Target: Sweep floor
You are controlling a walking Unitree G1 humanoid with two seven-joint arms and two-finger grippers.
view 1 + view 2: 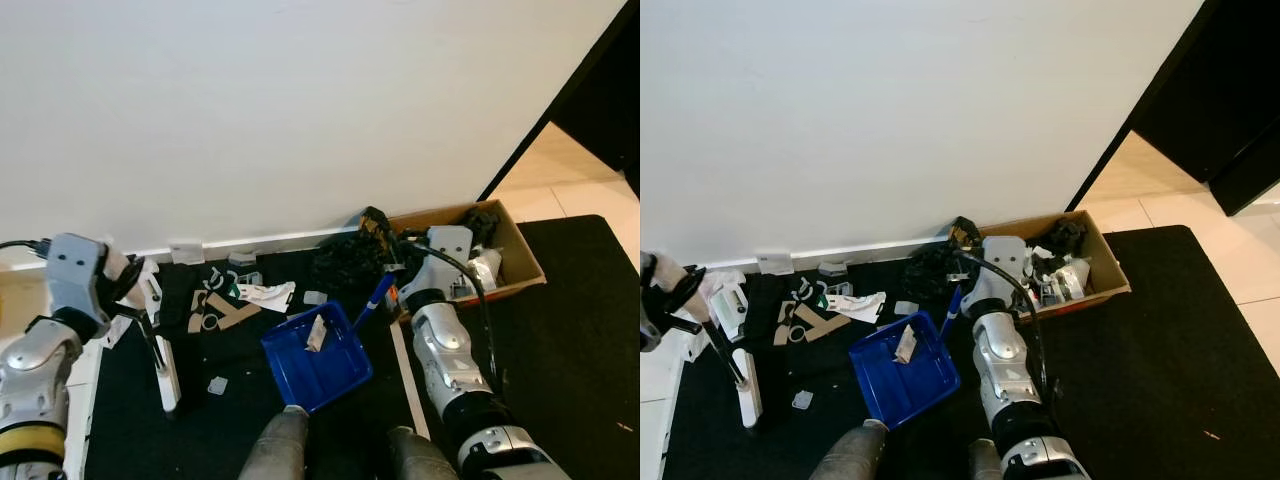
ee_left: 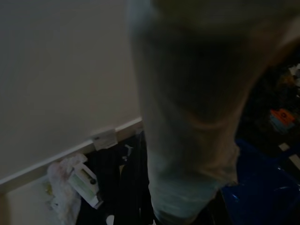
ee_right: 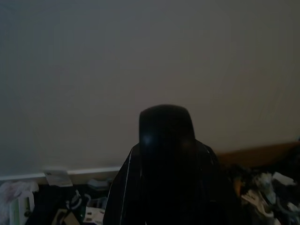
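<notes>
A blue dustpan [image 1: 332, 375] rests tilted on the black mat, with a pale paper scrap [image 1: 317, 333] in it. Its blue handle [image 1: 378, 294] rises to my right gripper [image 1: 390, 270], which is shut on it next to a heap of black crumpled plastic [image 1: 345, 262]. At the left, my left gripper [image 1: 678, 292] is shut on the pale-wrapped handle of a brush. The brush's black rod runs down to its white head [image 1: 168, 372] on the mat. Cardboard strips [image 1: 226, 311], white paper [image 1: 268, 295] and small scraps lie between brush and dustpan.
A cardboard box [image 1: 522, 252] of rubbish stands at the right by the wall. A white baseboard [image 1: 270, 241] runs behind the litter. White packets [image 1: 728, 305] lie at the far left. My legs [image 1: 282, 450] are just in front of the dustpan. Pale tile [image 1: 1200, 200] lies beyond the mat.
</notes>
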